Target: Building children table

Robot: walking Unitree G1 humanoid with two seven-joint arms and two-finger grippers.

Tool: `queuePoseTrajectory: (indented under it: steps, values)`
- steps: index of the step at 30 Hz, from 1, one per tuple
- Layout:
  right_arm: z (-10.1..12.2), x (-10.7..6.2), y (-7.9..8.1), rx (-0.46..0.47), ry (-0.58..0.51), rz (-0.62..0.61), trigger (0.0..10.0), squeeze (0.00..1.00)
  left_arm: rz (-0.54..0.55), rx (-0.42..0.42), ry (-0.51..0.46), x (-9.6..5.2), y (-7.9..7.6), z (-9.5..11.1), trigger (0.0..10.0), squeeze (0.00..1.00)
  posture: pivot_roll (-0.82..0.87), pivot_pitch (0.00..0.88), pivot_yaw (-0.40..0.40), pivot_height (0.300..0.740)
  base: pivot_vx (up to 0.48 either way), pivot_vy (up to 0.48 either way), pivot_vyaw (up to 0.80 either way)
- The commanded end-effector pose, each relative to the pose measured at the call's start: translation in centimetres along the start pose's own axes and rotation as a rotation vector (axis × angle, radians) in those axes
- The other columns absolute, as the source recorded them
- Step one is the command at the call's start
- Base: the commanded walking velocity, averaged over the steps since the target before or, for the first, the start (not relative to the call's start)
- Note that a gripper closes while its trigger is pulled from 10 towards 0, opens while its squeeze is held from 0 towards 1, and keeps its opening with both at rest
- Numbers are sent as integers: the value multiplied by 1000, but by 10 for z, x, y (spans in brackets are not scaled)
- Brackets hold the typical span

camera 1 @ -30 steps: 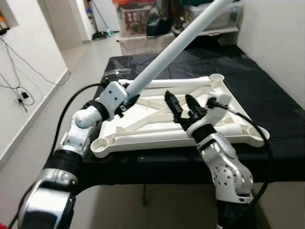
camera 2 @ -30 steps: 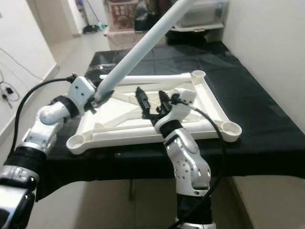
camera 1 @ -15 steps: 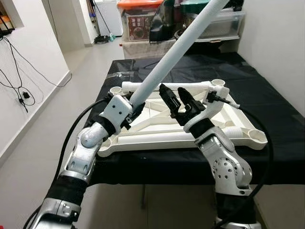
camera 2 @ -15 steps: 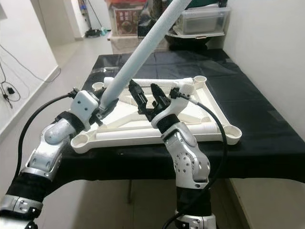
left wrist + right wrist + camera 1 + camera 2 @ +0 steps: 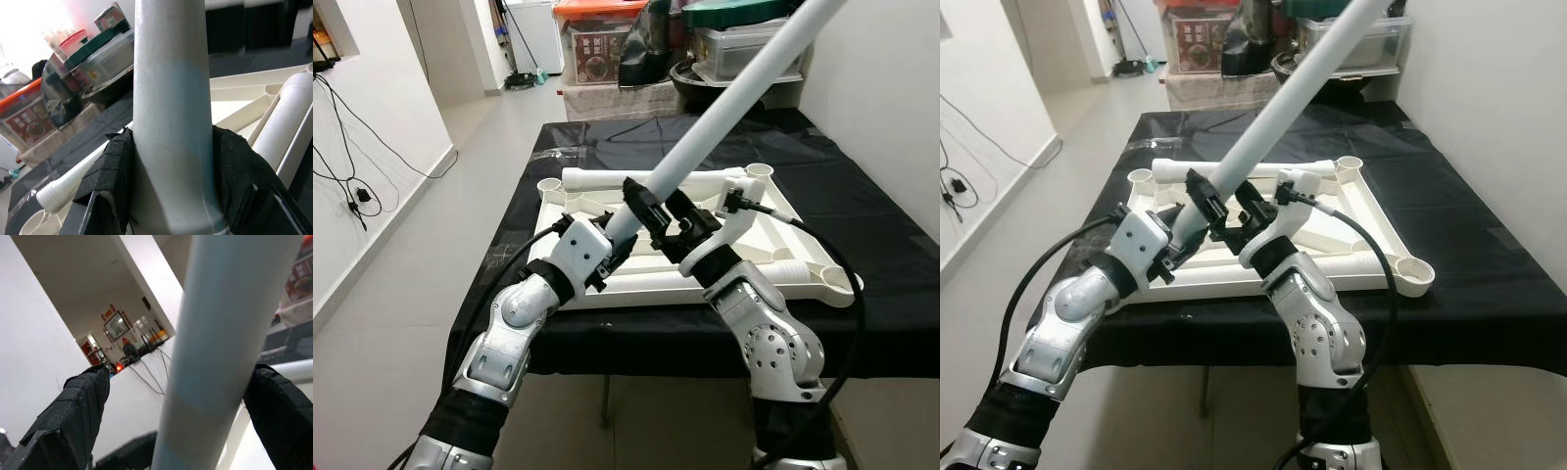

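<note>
A long pale tube, a table leg (image 5: 734,93), slants up and to the right over the table. My left gripper (image 5: 615,243) is shut on its lower end; the black pads (image 5: 110,166) press both sides of the leg (image 5: 171,122). My right gripper (image 5: 658,208) is open just above that, one finger (image 5: 73,411) on each side of the leg (image 5: 220,357), with a gap on at least one side. Underneath lies the white table top (image 5: 1381,220), upside down, with round corner sockets. A second leg (image 5: 793,266) rests on it along its near edge, a third leg (image 5: 607,177) along its far edge.
A black cloth (image 5: 862,215) covers the work table. Storage boxes and containers (image 5: 597,39) are stacked beyond its far end. A white wall (image 5: 891,78) runs close on the right; open floor (image 5: 431,225) lies on the left, with cables on the left wall.
My left gripper has carried the leg's lower end to the right, up to the right gripper. The right fingers now straddle the leg. The leg's top swung right; the camera shifted too.
</note>
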State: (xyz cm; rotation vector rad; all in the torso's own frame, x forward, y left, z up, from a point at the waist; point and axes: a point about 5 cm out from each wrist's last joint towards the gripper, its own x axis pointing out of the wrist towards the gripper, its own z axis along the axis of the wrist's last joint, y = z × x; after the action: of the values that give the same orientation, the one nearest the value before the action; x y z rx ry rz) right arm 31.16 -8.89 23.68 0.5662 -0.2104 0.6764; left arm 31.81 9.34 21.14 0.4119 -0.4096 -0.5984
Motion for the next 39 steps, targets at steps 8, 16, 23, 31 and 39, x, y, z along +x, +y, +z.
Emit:
queuePoseTrajectory:
  steps: [8, 16, 23, 31, 39]
  values:
    - [-9, 1, 11, 36, 49, 62, 10000, 0, -53, -13, -3, -1, -18, 4, 10000, 0, 24, 0, 14, 740, 0, 0, 0]
    - [-12, 1, 9, 39, 64, 64, 10000, 0, -81, -21, 1, -6, -29, 5, 10000, 0, 20, 0, 15, 740, 0, 0, 0]
    - [-12, 0, 5, 41, 80, 63, 10000, 0, -126, -11, 16, -16, -37, 2, 10000, 0, 21, 0, 10, 740, 0, 0, 0]
    - [-10, 0, 2, 34, 81, 65, 10000, 0, -133, -12, 23, -20, -39, 3, 10000, 0, 20, 0, 10, 740, 0, 0, 0]
    - [-10, -1, 2, 32, 83, 64, 10000, 0, -138, -21, 17, -19, -44, 6, 10000, 0, 18, 0, 11, 740, 0, 0, 0]
